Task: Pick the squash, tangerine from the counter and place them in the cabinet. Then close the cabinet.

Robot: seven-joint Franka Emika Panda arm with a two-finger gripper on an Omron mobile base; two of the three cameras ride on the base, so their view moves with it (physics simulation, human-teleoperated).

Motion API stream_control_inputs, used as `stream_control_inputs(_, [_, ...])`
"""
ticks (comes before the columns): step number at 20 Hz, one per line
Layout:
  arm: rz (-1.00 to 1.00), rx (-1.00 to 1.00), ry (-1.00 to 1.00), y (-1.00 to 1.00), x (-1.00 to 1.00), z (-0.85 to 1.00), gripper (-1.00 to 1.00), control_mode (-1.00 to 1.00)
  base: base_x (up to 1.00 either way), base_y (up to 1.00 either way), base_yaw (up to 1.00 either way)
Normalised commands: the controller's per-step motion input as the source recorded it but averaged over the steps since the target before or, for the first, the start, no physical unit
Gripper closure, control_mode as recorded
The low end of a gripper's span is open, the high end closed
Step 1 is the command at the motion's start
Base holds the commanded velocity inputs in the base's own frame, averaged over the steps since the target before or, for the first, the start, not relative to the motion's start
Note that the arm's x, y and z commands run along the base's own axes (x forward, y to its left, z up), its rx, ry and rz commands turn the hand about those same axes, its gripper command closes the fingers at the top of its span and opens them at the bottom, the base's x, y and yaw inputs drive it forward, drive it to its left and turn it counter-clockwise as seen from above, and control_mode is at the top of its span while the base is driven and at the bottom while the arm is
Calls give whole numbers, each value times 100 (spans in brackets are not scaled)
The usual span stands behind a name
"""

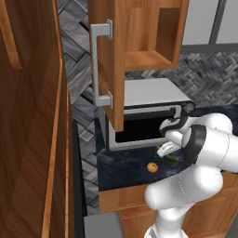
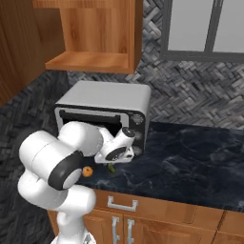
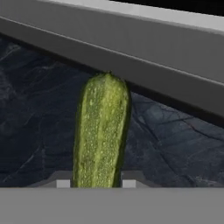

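Jaws: gripper (image 3: pixel 96 183) clamped on the near end of the squash (image 3: pixel 101 131), ready to lift it.
Squash: lies on the table (image 3: pixel 35 131), far tip near the toaster oven (image 2: pixel 109 102).
Tangerine: (image 1: pixel 151 167) loose on the table beside it.
Cabinet: (image 1: pixel 139 32) door open overhead, shelf waiting.

No readable text, label, number (any surface); none
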Motion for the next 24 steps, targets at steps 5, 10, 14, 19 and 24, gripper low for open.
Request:
stream_control_inputs(5, [0, 0, -11, 12, -37, 84, 100, -100, 0, 0, 0])
stream_control_inputs(10, [0, -8, -8, 19, -20, 100, 100, -100, 0, 0, 0])
stream_control_inputs(14, [0, -7, -6, 9, -37, 100, 100, -100, 0, 0, 0])
stream_control_inputs(19, [0, -5, -9, 0, -56, 100, 100, -100, 0, 0, 0])
stream_control_inputs(24, [-3, -5, -15, 0, -51, 100, 100, -100, 0, 0, 0])
